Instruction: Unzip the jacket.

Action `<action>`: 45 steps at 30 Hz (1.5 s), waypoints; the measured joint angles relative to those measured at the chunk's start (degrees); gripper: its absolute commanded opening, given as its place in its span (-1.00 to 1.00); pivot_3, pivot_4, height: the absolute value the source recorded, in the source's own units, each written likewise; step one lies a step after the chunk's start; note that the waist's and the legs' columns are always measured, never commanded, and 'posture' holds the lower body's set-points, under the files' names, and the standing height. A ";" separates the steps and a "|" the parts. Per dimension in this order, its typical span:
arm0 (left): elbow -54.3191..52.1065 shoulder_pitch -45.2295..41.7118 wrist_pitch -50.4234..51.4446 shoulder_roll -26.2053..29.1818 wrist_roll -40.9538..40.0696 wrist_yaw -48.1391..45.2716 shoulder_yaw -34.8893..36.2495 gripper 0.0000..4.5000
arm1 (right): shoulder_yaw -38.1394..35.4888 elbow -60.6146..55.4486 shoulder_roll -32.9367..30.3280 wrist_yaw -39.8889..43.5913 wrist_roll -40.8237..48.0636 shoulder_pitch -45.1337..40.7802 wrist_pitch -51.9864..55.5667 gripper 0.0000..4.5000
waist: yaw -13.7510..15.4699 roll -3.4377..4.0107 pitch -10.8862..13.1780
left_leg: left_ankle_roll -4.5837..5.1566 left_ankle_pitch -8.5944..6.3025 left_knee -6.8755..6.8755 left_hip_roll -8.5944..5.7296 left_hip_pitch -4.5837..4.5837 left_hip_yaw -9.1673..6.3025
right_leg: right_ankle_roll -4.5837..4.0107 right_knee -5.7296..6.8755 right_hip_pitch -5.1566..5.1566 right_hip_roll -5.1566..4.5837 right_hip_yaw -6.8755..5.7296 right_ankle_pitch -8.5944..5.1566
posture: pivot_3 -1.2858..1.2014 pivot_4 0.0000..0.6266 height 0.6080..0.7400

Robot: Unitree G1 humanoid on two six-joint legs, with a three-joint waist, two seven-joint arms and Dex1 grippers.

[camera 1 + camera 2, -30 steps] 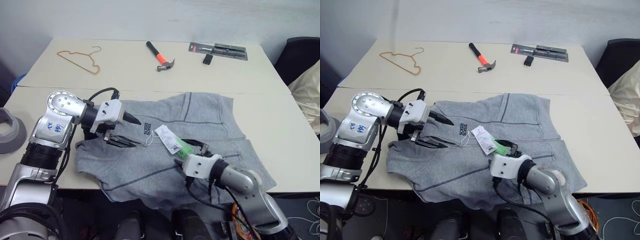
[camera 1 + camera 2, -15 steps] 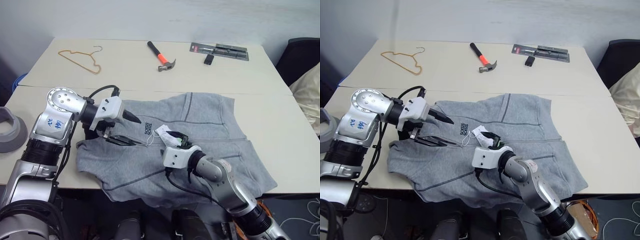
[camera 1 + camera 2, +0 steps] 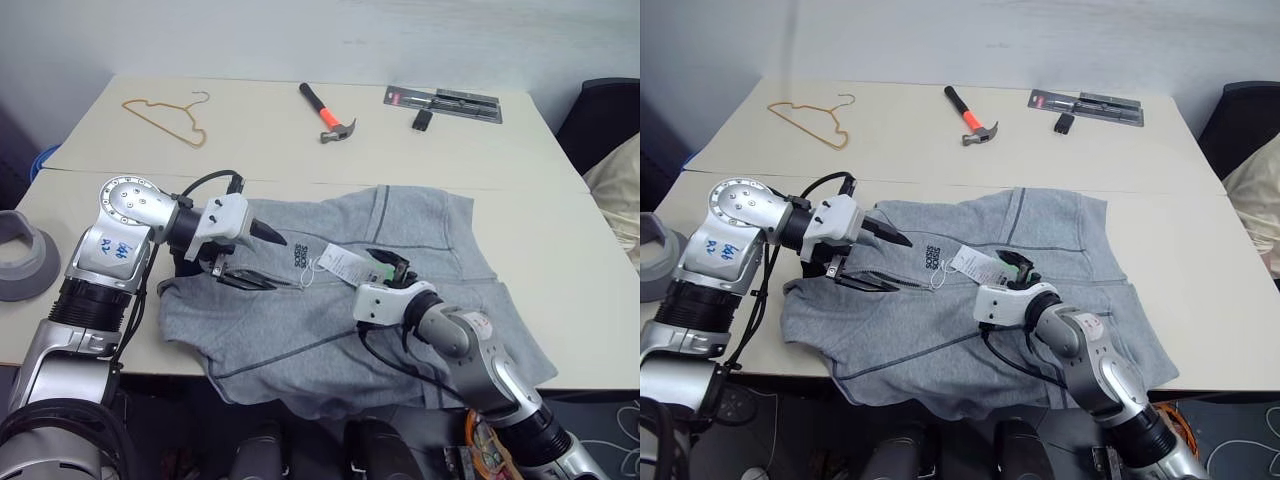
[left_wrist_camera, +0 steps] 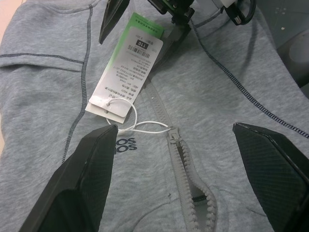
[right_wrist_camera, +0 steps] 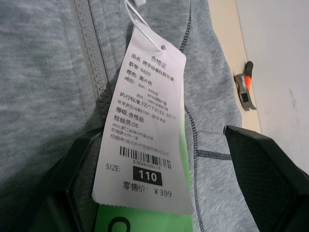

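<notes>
Across the frame's centre, the jacket (image 3: pixel 390 290) lies flat on the table (image 3: pixel 560 260), barely unzipped. Our left gripper (image 3: pixel 255 258) and right gripper (image 3: pixel 400 270) gape empty; we should pinch the zipper pull (image 4: pixel 173 137), not the hang tag (image 4: pixel 128 72).

One jacket (image 3: pixel 400 270), one hammer (image 3: pixel 326 112), one hanger (image 3: pixel 165 115), one packaged tool (image 3: pixel 444 101).
</notes>
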 measured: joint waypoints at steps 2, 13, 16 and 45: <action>-0.01 0.24 -0.03 0.00 0.02 0.09 0.02 0.78 | 0.14 0.99 0.00 0.05 0.18 -0.51 -1.46 0.73 | -0.10 0.00 0.00 | 0.00 0.00 0.00 0.00 0.01 0.00 | 0.00 -0.02 0.00 0.00 0.00 0.00 | 0.03 -0.52 1.00; -0.04 0.32 0.23 0.03 0.03 0.18 0.04 0.78 | 2.50 5.67 4.42 -3.24 -2.48 -2.73 -3.60 0.38 | -0.72 -0.02 -0.02 | -0.12 0.06 -0.07 0.09 0.17 0.06 | -0.11 0.01 -0.01 0.07 0.07 -0.06 | 0.03 -0.52 1.00; -0.03 0.32 0.27 0.18 0.03 0.15 0.04 0.78 | 2.43 5.73 4.82 -1.92 -1.41 -2.73 -2.31 -0.09 | -0.49 -0.03 -0.02 | -0.12 0.06 -0.07 0.07 0.15 0.05 | -0.11 0.03 -0.02 0.06 0.08 -0.06 | 0.03 -0.52 1.00; 1.97 4.75 -1.76 0.49 2.32 0.03 -0.45 0.78 | -0.10 11.45 6.91 -1.22 4.09 -6.76 -0.78 -0.98 | -0.38 -0.02 -0.02 | -0.11 0.06 -0.17 0.08 0.02 0.01 | -0.11 0.07 -0.10 0.06 0.01 -0.06 | 0.03 -0.52 1.00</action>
